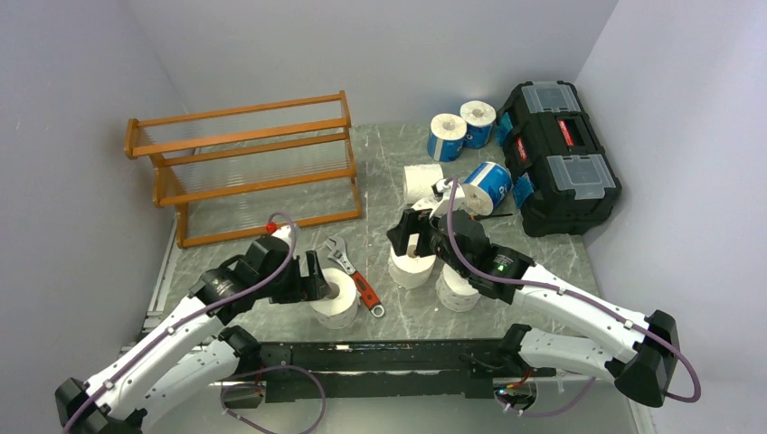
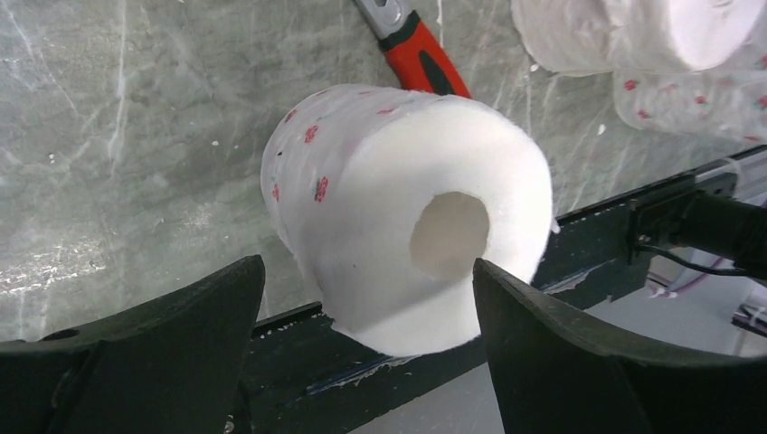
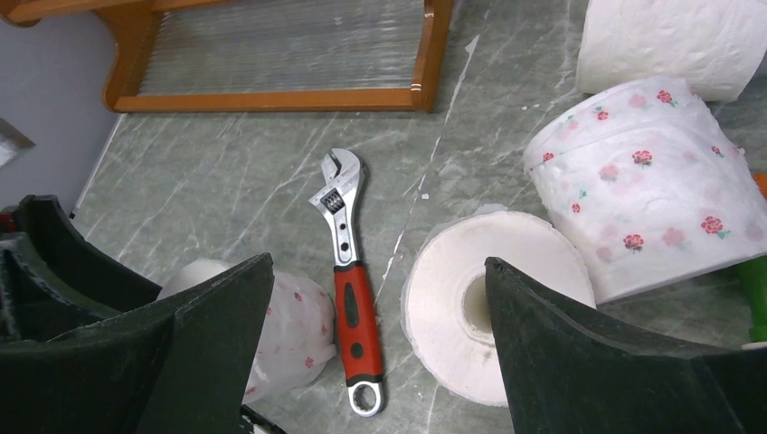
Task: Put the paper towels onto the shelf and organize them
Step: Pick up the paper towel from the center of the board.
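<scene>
- Top view: the orange-brown wooden three-tier shelf (image 1: 244, 154) stands back left, and fat paper towel rolls (image 1: 461, 136) sit apart from it on the grey marble table (image 1: 380, 181).
- Left wrist: the left gripper (image 2: 366, 264) is spread, a red-printed white roll (image 2: 362, 172) just ahead between its fingers, seemingly untouched.
- Right wrist: the right gripper (image 3: 380, 264) is spread above a plain white roll (image 3: 443, 298), beside a red-handled wrench (image 3: 348, 271).

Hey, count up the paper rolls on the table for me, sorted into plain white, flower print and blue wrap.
Plain white rolls: 2
Flower-print rolls: 3
Blue-wrapped rolls: 3
Total: 8 rolls
</scene>
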Controlling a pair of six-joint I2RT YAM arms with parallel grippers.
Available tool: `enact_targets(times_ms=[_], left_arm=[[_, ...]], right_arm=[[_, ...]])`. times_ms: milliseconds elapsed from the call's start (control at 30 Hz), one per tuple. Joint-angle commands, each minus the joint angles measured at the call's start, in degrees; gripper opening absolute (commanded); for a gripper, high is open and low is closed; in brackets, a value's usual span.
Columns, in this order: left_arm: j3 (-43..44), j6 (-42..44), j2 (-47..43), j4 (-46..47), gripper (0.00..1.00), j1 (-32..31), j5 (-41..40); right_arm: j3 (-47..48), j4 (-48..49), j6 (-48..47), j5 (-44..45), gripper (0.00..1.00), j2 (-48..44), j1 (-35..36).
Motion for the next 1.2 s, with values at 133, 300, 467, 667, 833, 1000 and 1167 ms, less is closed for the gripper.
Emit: enact_targets(times_ms=[133,300,467,667,833,1000,1167], left_arm=[[2.59,-0.06,3.06,0.71,0.9,-2.06,-4.69],[2.27,-0.23,4.32,0.88,0.88,-2.22,-4.69],[2.03,-0.15,5.08,1.94,0.83,-2.3,-4.69],[1.7,0.24,6.64,3.41,0.73,-2.52,-4.69],[1.74,0.42,7.24,3.9,0.66,-2.58,-4.69],[1.68,0.62,7.82,4.3,0.61,-2.62,-4.69],[1.48,0.72,8.47,4.84,0.55,-2.7,-4.69]], right_arm=[[-0.68,2.26,0.0,2.01,0.89,-2.25,-0.12],[-1.47,2.51,0.02,2.13,0.89,-2.37,-0.19],[-2.31,3.51,0.2,1.91,0.89,-2.32,-0.16],[-2.31,3.56,0.24,1.69,0.89,-1.59,-0.16],[-2.77,4.05,0.03,1.78,0.89,-1.66,-0.14],[-2.83,4.29,-0.21,1.82,0.89,-1.4,-0.15],[-2.35,4.07,-0.83,2.13,0.89,-1.41,-0.2]])
